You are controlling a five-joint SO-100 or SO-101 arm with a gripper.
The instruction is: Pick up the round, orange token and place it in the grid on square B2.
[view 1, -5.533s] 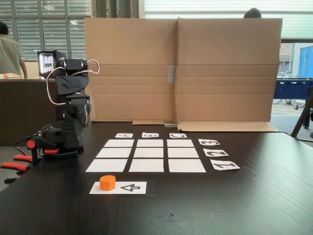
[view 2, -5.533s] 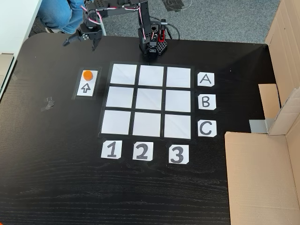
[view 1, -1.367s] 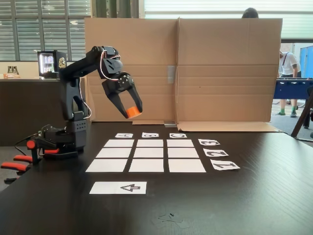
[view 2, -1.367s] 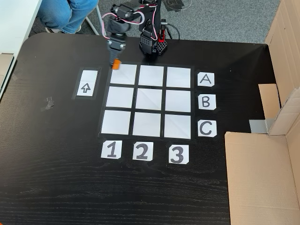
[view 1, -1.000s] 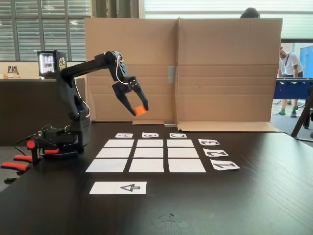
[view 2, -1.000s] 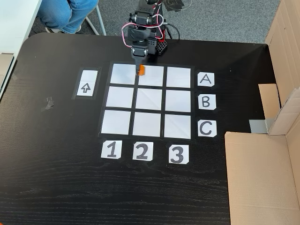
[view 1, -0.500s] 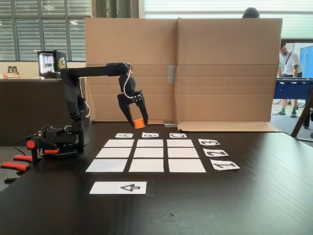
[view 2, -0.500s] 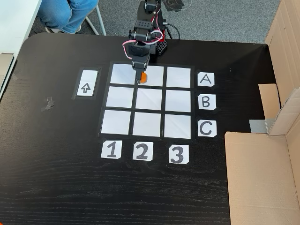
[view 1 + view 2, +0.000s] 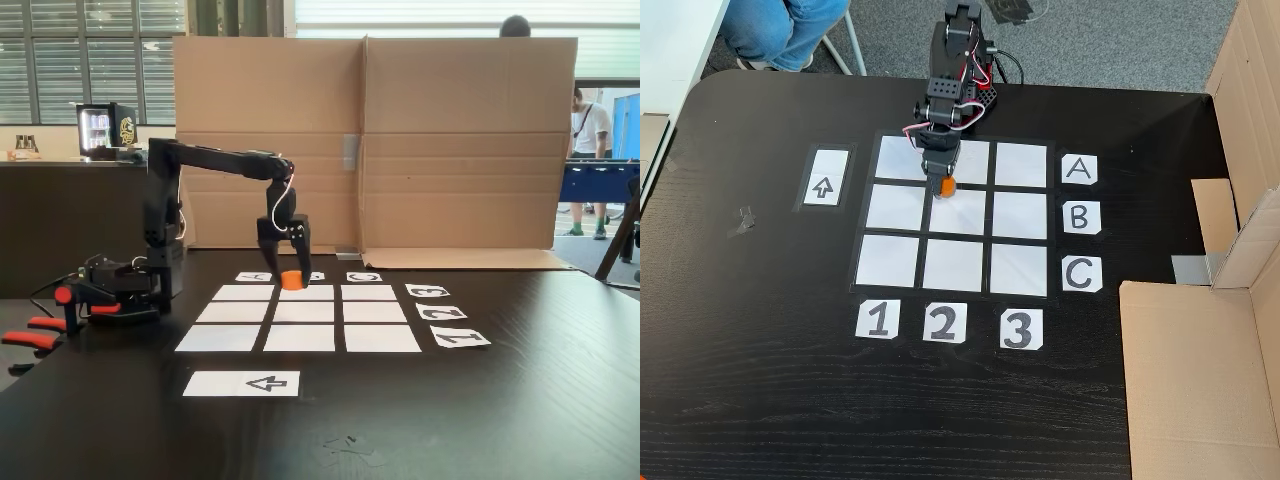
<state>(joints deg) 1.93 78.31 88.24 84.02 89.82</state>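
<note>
Both fixed views show the jaws (image 9: pixel 291 268) (image 9: pixel 943 182) clenched on the token (image 9: pixel 291 280) (image 9: pixel 946 187), low over square B2's (image 9: pixel 960 214) far edge.

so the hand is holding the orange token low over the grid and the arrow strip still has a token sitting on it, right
Not quite. The hand does hold the orange token low over the grid, but the arrow strip is bare; no token sits on it. Both fixed views show this, most plainly the one looking down.

cardboard screen (image 9: pixel 370 145), arrow strip (image 9: pixel 824 178), black table (image 9: pixel 760 380)
</note>
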